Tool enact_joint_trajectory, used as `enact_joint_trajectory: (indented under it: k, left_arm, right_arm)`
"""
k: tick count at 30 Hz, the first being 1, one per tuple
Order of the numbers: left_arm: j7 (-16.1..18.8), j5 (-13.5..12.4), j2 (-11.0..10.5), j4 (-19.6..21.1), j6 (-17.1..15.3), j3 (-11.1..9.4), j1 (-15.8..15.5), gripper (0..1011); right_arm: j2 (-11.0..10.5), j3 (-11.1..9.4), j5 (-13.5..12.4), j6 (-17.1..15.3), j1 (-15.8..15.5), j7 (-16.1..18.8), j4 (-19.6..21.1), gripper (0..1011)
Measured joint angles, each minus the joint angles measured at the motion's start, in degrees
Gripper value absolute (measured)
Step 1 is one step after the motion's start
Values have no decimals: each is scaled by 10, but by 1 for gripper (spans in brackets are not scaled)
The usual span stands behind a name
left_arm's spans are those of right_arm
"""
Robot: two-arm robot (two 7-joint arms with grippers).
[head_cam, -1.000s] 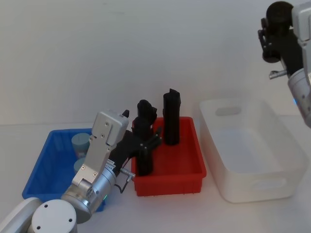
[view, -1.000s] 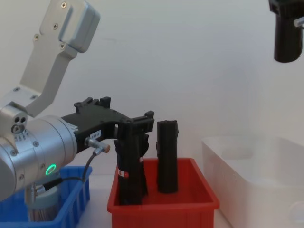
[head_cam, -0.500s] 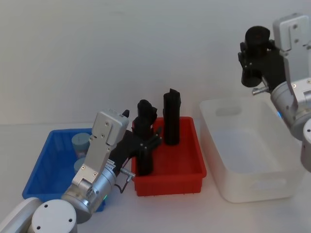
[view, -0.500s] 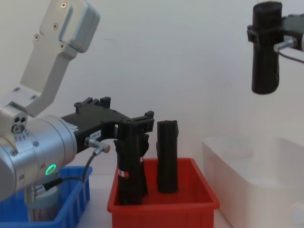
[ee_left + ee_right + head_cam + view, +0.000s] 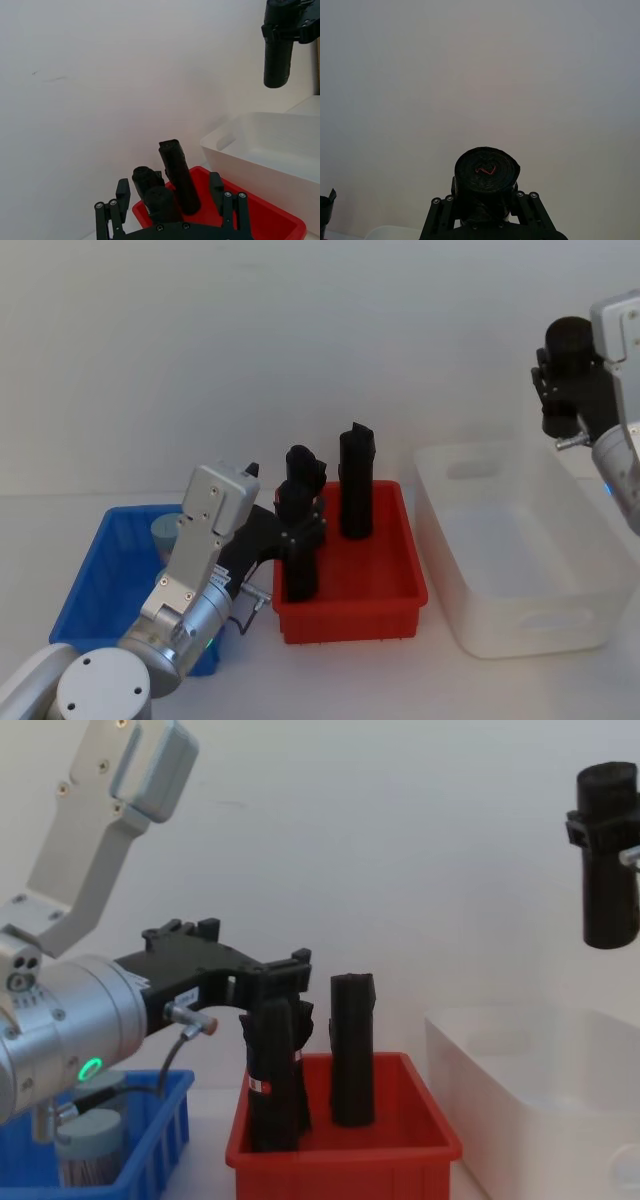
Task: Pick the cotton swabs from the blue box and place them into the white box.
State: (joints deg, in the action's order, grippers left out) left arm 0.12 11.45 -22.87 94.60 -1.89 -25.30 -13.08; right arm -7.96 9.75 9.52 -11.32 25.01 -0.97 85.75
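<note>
High above the white box [image 5: 520, 1100], right gripper [image 5: 605, 830] clamps a black bundle [image 5: 610, 910], not cotton swabs [image 5: 163, 533]. Over red bin [image 5: 350, 615], left gripper [image 5: 300, 532] spread wide around another. Swabs sit in blue box [image 5: 100, 580] at 9 o'clock; reach there next.

Three containers stand in a row on the bench [image 5: 350, 680]. At the robot's left is the swab box [image 5: 88, 575], with the cotton swabs [image 5: 165, 531] inside, toward its far right corner. Just beside it, in the middle, sits a bin [image 5: 405, 585] holding three upright rolled bundles: one [image 5: 355, 485] at the back right, one [image 5: 300, 462] at the back left, and a front bundle [image 5: 300, 575] before that. The left gripper [image 5: 300, 530] reaches in from the swab box side, its jaws spread either side of the front bundle. At the right stands the tub [image 5: 520, 625]. High above its far right part, the right gripper [image 5: 562, 390] clamps a fourth bundle [image 5: 608, 870] upright.
</note>
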Motion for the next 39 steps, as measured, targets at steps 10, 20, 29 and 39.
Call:
enact_joint_trajectory:
  k: [10,20,29,39]
  left_arm:
    - [15,16,-32,45,-74,21,15,1004]
    - [26,54,-80,97,-152,51,41,1004]
    - [31,86,-109,124,-188,68,65,1004]
    - [18,109,-120,125,-200,79,77,1004]
  right_arm:
    - [-4,-10,-19,-2,-1,-1,-4,503]
    - [2,-11,-49,-1,-1,10,-6,503]
    - [8,-8,-65,3,-2,22,-6,503]
    - [13,-4,-74,4,-6,31,-2,503]
